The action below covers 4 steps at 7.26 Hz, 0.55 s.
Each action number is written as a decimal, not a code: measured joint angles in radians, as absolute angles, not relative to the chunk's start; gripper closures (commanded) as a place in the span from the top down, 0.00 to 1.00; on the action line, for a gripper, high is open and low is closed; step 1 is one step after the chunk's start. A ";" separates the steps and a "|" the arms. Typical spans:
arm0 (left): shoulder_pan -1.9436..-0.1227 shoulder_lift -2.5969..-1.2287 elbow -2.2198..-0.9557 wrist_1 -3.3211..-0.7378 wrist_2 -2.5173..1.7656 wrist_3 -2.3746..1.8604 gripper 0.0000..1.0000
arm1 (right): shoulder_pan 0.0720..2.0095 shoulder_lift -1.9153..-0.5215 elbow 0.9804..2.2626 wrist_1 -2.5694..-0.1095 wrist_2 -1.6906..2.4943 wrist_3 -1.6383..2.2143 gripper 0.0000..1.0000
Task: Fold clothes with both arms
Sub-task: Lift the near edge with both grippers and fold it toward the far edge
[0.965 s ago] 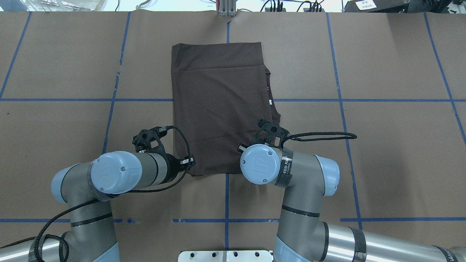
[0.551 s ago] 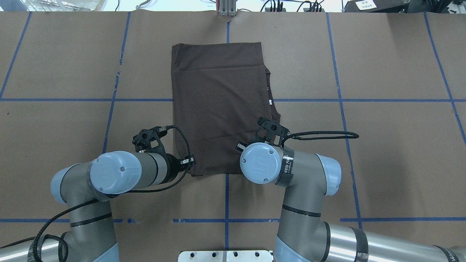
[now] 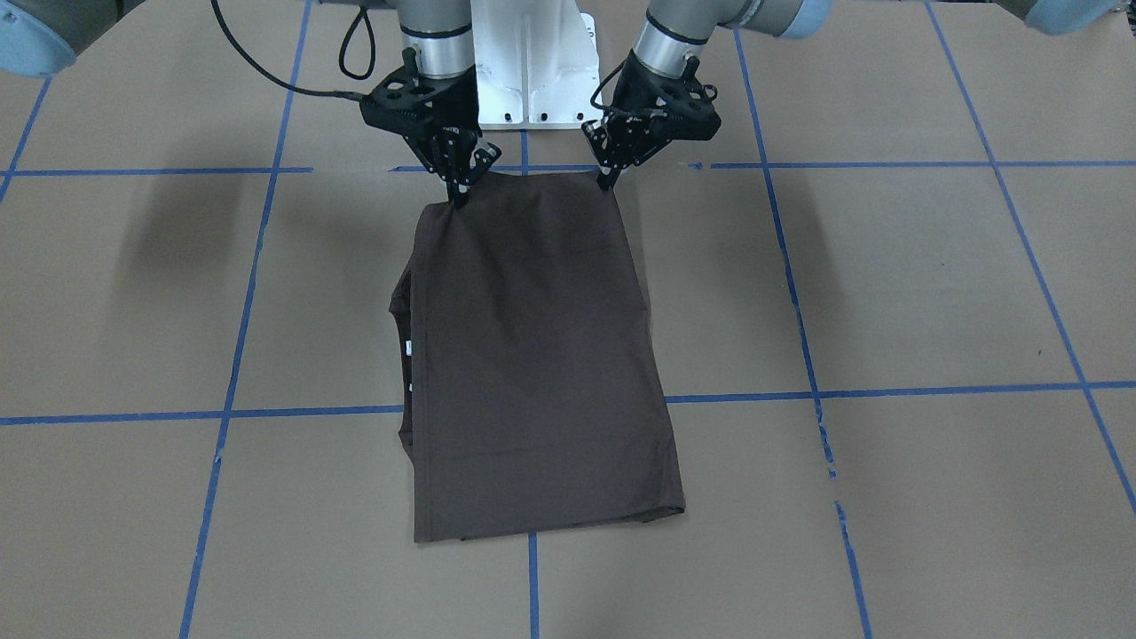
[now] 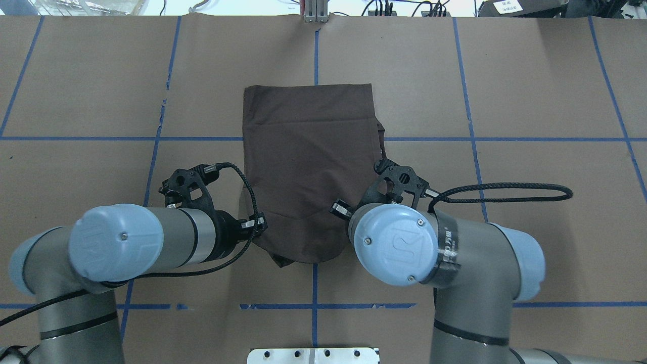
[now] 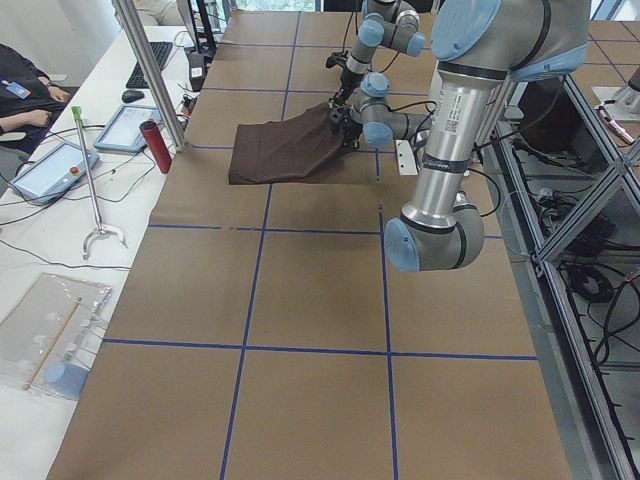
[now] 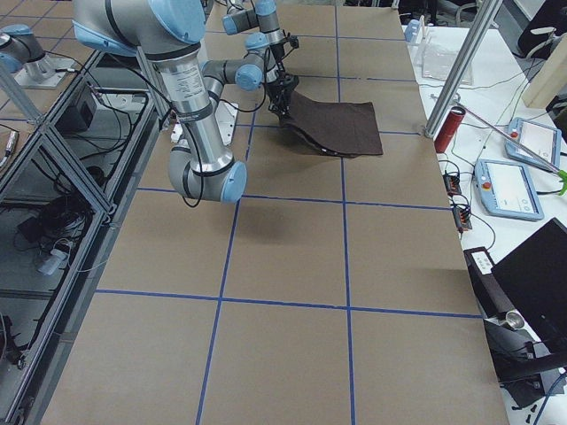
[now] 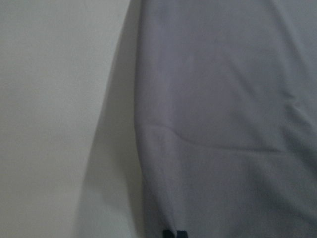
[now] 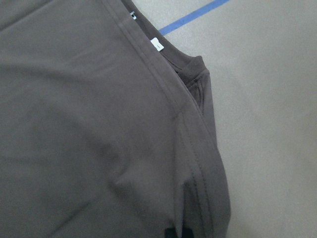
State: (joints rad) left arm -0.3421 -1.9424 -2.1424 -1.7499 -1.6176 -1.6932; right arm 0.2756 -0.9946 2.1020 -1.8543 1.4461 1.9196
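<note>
- Broadly, the table (image 4: 530, 91) is brown paper crossed by blue tape lines, and it carries the shirt (image 4: 308, 151) at its middle, between the two arms.
- The shirt is already a narrow oblong, so the side folds look done. Its far end lies flat on the table. Its near end is raised off the table and sags between two held corners.
- By my judgement the task is past halfway. What is left is to carry the near end over onto the far end, lay it flat and let go, and perhaps fold once more.
- The left arm (image 4: 116, 242) stands at the near left corner and the right arm (image 4: 399, 242) at the near right corner.
- The left gripper (image 3: 609, 182) and right gripper (image 3: 460, 193) have their jaws narrow, each pinching one near corner of the shirt. The front view shows this, while the wrists hide the jaws from overhead. How many layers each one holds I cannot tell.
- The collar (image 8: 195, 69) pokes out at the right edge, with a white tag (image 8: 157, 44) just beside it.
- No chest lettering shows, and the left wrist view is blurred, showing only grey cloth beside bare table.
</note>
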 measured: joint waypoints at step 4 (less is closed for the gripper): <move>-0.338 -1.996 -2.310 -1.495 -1.669 -1.677 0.00 | 0.244 -0.986 2.233 -2.041 1.445 1.958 0.00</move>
State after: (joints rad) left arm -0.3381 -1.9959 -2.3102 -1.4947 -1.6686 -1.6767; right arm 0.2440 -0.9858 2.2332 -2.0406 1.4449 1.9582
